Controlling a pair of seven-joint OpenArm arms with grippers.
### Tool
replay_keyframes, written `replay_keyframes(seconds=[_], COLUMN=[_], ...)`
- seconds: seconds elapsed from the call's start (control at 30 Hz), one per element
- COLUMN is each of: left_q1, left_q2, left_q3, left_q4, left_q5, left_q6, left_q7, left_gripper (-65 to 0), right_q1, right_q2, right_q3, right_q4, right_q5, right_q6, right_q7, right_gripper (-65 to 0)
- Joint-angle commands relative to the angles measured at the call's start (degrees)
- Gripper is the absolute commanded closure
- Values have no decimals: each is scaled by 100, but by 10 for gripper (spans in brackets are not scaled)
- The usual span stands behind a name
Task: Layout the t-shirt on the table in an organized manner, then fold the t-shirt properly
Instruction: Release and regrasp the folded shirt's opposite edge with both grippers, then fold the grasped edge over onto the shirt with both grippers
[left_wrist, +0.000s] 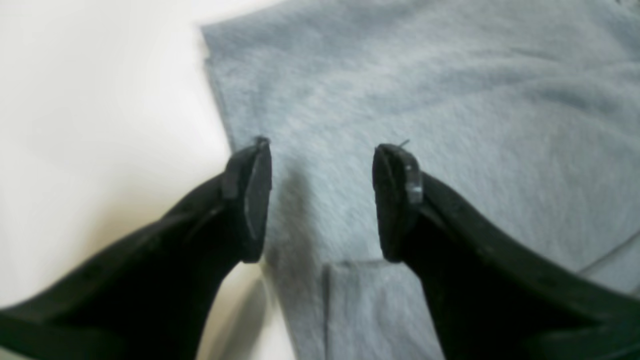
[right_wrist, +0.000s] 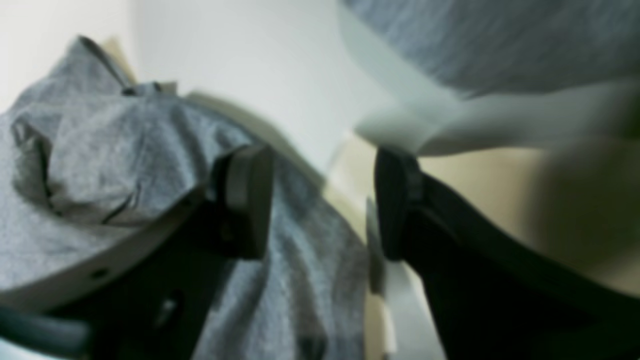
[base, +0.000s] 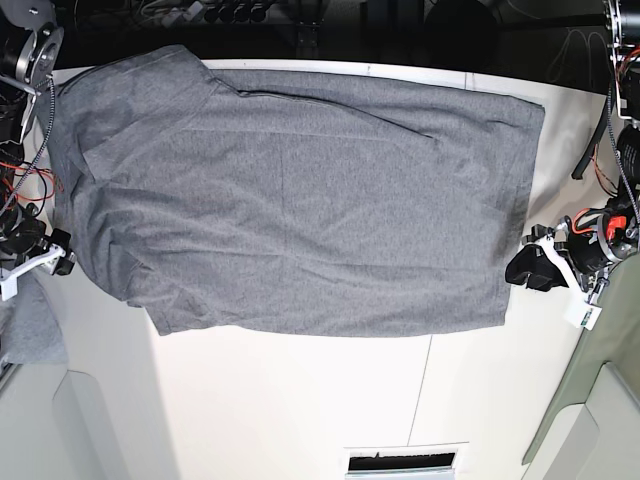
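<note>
With both tools partly open and holding nothing, the left tool over the hem and the right tool by the sleeve, the t-shirt lies flat across the white surface, so I'd smooth creases before folding.

Dark cable clutter — pale grey-green panel

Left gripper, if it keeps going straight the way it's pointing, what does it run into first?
Most likely the t-shirt: the left gripper is open, pointing down over grey cloth just inside its edge, with the white table alongside. Height above the cloth is unclear.
</note>
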Motion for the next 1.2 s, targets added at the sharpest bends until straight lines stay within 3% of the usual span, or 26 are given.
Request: replay_keyframes(seconds=[0.0, 0.2, 0.37, 0.63, 0.7, 0.77, 0.83, 0.87, 0.93, 1.0, 1.07, 1.17], left_q1=[-221, -1147, -1797, -1926, -1928, -1926, -1926, -1928, -1958, -2009, -2061, -2061], left_q2=[-105, 39, 326, 695, 767, 811, 811, 802, 758, 673, 531, 256], left_q3=[35, 409, 435, 435, 435, 435, 435, 435, 435, 435, 435, 435], left_q4=[-205, -2103, -3348, -3609, -3609, -3609, -3609, -3609, -3609, -3587, -3477, -3141], left_q5=[-70, 542, 741, 1005, 1043, 1241, 1370, 1394, 1390, 1329, 1058, 168], left_q6=[-22, -22, -22, -22, -22, -20, -20, -20, -20, -28, -358, -358], left_q7=[-160, -1224, -1611, -2144, -2153, -2155, -2157, -2155, -2153, -2083, -1862, -1167], left_gripper=[-349, -378, -378, -376, -316, -169, -30, 0, 0, 0, 0, 0], right_q1=[120, 118, 118, 120, 118, 120, 131, 136, 142, 140, 133, 118], right_q2=[109, 109, 92, -149, -192, -195, -175, -157, -151, -144, -138, -138], right_q3=[-9, -15, -15, -15, -15, -15, -15, -15, -13, -13, -11, -11], right_q4=[-46, -413, -413, -411, -411, -411, -400, -393, -308, -153, 90, 555], right_q5=[37, 39, 181, 490, 492, 494, 487, 490, 490, 487, 487, 490], right_q6=[22, 57, 348, 470, 671, 702, 702, 704, 715, 715, 713, 713], right_q7=[109, 118, 103, -17, -61, -72, -74, -72, -74, -111, -208, -605], right_gripper=[-323, -323, -323, -321, -321, -310, -226, -162, -17, 0, 0, 0])
